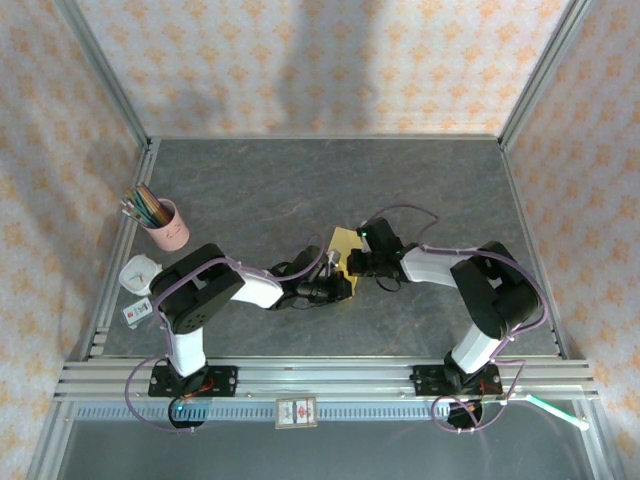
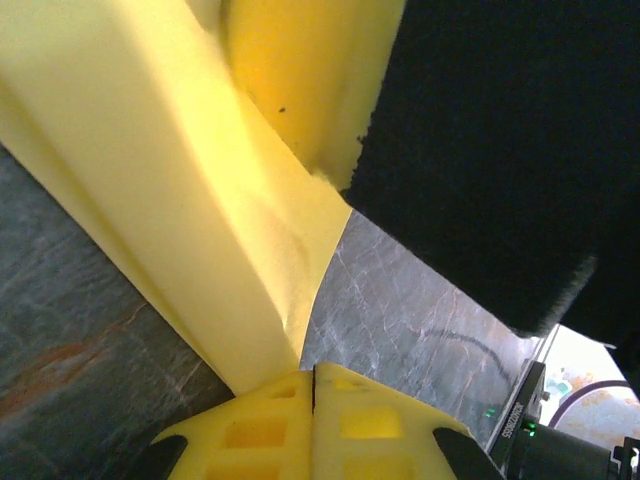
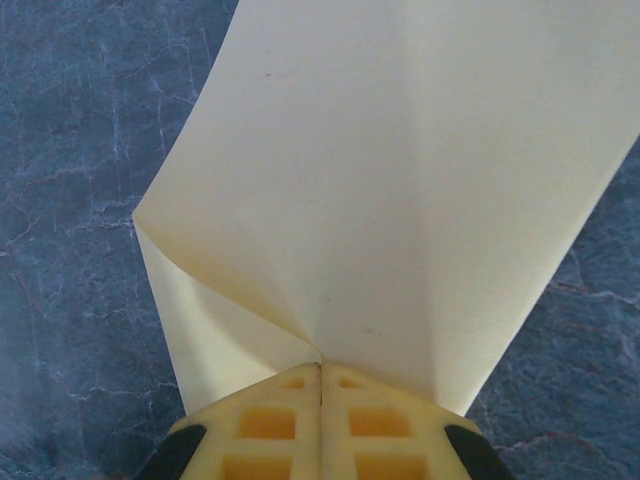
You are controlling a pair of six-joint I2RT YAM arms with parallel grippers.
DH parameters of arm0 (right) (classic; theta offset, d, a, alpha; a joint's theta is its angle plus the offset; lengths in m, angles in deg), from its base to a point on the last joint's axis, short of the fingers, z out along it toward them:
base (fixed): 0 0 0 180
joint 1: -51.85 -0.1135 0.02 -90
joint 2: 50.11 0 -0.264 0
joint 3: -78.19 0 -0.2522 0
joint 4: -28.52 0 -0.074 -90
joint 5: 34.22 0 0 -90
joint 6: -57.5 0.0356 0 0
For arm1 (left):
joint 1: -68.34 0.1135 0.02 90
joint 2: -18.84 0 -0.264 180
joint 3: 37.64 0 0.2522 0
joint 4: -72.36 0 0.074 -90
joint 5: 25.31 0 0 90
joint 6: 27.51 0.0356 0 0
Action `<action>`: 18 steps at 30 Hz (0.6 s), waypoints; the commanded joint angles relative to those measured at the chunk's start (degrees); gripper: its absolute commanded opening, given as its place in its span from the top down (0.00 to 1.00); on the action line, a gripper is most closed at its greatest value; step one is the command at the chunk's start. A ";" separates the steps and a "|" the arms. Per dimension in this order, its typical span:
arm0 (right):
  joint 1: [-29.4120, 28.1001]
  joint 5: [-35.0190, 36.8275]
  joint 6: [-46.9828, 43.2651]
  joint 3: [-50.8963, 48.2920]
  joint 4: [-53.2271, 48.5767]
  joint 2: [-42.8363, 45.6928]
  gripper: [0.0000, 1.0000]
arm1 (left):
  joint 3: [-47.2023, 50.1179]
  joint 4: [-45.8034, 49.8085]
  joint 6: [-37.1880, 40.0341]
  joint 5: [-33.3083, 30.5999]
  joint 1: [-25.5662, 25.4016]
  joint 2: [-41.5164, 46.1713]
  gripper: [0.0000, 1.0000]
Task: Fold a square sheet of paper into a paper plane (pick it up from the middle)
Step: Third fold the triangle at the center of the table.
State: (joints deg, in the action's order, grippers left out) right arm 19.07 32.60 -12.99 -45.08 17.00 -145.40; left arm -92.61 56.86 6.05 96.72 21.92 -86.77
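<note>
The square sheet of paper (image 1: 344,241) is pale yellow and lies bent at the middle of the table, between my two grippers. My right gripper (image 1: 352,263) reaches in from the right. In the right wrist view this gripper (image 3: 320,368) is shut on the sheet (image 3: 400,180), and creases fan out from the pinch. My left gripper (image 1: 343,287) comes from the left, just in front of the right one. In the left wrist view it (image 2: 315,372) is shut, and a raised ridge of the paper (image 2: 200,180) runs down into its fingertips. No paper plane shape shows.
A pink cup of pens (image 1: 165,225) stands at the left side of the dark stone table (image 1: 300,180). A white object (image 1: 140,272) and a small card (image 1: 135,312) lie near the left edge. The black right arm (image 2: 500,150) looms close over the left wrist camera.
</note>
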 commanded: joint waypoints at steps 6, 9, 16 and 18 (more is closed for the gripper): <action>0.65 1.56 -0.69 -1.93 -3.38 0.01 0.99 | 1.63 0.28 1.24 -0.68 3.92 6.02 0.93; 0.69 1.50 -0.69 -2.18 -3.12 0.08 0.99 | 0.99 0.37 1.47 0.78 6.16 4.53 0.94; 0.69 1.27 -0.68 -2.05 -3.03 -0.25 0.99 | -3.68 2.01 3.76 1.54 7.79 0.91 0.94; 0.69 1.23 -0.68 -2.09 -3.03 -0.21 0.99 | -4.04 1.49 3.35 1.29 7.91 0.17 0.94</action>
State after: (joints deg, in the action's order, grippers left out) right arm 19.29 32.18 -13.03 -45.41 17.46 -145.35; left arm -94.78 58.20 7.78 97.31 29.73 -85.35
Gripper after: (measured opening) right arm 0.043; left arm 0.062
